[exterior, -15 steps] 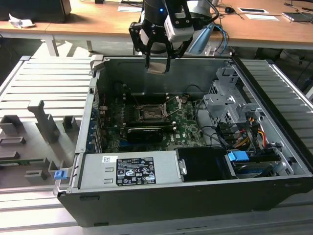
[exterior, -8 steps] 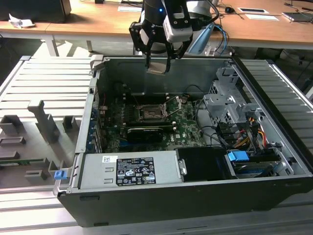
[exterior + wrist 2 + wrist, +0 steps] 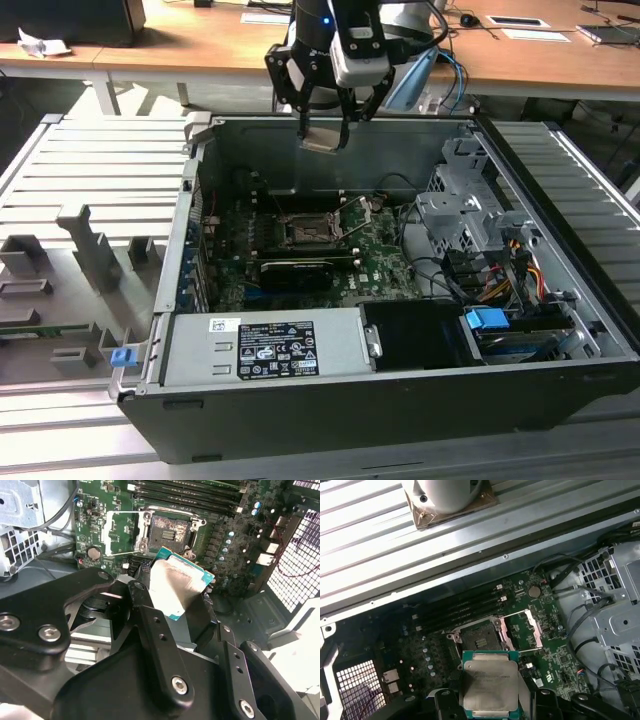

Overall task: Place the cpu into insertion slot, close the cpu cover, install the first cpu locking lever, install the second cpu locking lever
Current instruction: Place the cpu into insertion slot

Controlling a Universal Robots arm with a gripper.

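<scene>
An open desktop computer case [image 3: 240, 150] lies on its side on a slatted metal table [image 3: 90, 150], with a wooden desk [image 3: 200, 45] behind it. The arm's gripper [image 3: 322, 132] hangs above the case's far wall, clear of everything inside. Its black fingers [image 3: 147, 620] are closed on the cpu [image 3: 322, 138] and pinch it by opposite edges. The chip is tilted, and in both wrist views its pale silvery face shows with a green border around it. The cpu is in the air, touching nothing but the fingers. Down on the green circuit board, the insertion slot [image 3: 303, 232] is uncovered and empty. In the second wrist view its dark square bed [image 3: 170, 530] is bare. The cpu cover [image 3: 111, 534] is swung open just beside the slot and hinged at its edge, and the board shows through its square window. In the first wrist view the held chip [image 3: 489, 685] sits close to the slot [image 3: 479, 637] but is apart from it. Rows of long memory slots [image 3: 185, 487] run along one side of the socket. In the exterior view a long black card [image 3: 295, 272] lies on the socket's near side, and a grey power supply [image 3: 265, 345] with a label fills the case's front. A metal drive cage [image 3: 460, 210] and a blue connector [image 3: 488, 322] stand toward the exterior view's right.
</scene>
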